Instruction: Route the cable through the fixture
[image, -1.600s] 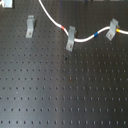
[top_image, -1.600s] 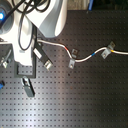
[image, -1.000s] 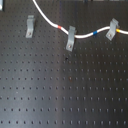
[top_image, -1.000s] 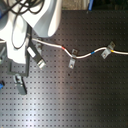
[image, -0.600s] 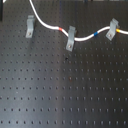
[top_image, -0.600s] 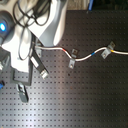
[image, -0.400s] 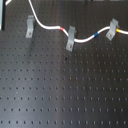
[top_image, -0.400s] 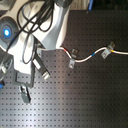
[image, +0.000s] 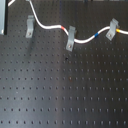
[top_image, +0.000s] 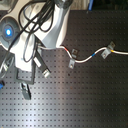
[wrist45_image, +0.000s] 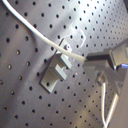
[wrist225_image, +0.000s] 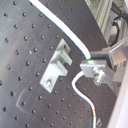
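Observation:
The white cable (image: 47, 25) comes in from the top of the first exterior view. It passes close beside the left clip (image: 30, 27) without sitting in it. It then runs through the middle clip (image: 71, 38) and the right clip (image: 113, 30). In both wrist views my gripper (wrist225_image: 96, 67) is shut on the cable (wrist225_image: 67, 35) just beyond the fixture (wrist225_image: 55, 71). The cord stretches over the clip's hooked top (wrist45_image: 59, 67). In the second exterior view my gripper (top_image: 40, 67) hangs low under the arm and hides that clip.
The black perforated board (image: 65, 90) fills both exterior views. The white arm with black hoses (top_image: 35, 30) covers the second exterior view's upper left. A metal frame (wrist225_image: 107, 15) stands past the board's edge. Slack cable (wrist225_image: 85, 100) loops behind the fingers.
The arm has moved lower over the board in the second exterior view. In the first exterior view the cable's free part has swung left, closer to the left clip.

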